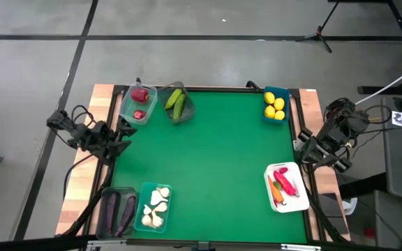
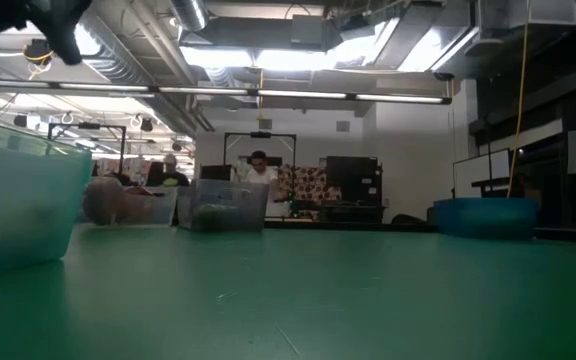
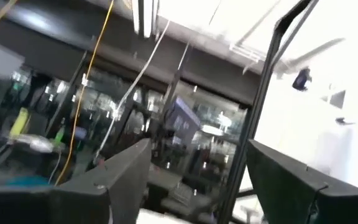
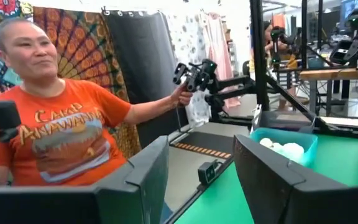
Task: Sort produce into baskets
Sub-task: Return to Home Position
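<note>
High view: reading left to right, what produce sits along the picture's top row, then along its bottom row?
Top row: red fruits → cucumbers → lemons. Bottom row: eggplants → garlic → peppers.

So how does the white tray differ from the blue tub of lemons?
The white tray looks walled and opaque; the blue tub is walled and translucent. The white tray holds long red and orange pieces; the blue tub holds round yellow lemons. The tray's footprint looks bigger than the tub's. Both sit along the green mat's right edge.
</note>
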You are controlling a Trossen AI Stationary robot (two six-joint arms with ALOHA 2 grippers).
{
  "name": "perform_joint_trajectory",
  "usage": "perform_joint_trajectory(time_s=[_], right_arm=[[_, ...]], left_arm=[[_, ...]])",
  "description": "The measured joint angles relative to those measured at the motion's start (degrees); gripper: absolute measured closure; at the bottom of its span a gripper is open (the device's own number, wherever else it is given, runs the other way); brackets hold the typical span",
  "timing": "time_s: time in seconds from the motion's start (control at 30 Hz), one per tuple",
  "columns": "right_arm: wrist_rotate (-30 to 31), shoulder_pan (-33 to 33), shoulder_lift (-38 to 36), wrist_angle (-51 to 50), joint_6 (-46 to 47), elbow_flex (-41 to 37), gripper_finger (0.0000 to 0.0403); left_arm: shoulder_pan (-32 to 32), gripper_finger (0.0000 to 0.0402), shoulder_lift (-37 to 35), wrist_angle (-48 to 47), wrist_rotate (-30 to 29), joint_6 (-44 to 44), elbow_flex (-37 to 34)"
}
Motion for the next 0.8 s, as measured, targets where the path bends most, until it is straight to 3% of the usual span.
perform_joint_trajectory(time_s=[0.3,0.53,0.8], right_arm=[[2.1,0.0,0.0,5.4,1.3,-7.9,0.0223],[-3.8,0.0,-0.1,17.8,0.1,-17.1,0.0223],[-4.4,0.0,-0.1,25.7,0.2,-25.4,0.0223]], left_arm=[[-0.1,0.0143,0.6,-6.5,-1.8,-4.7,0.0],[-0.2,0.0143,0.6,-9.8,-1.8,-3.0,0.0],[-0.2,0.0143,0.6,-13.5,-1.8,-3.9,0.0]])
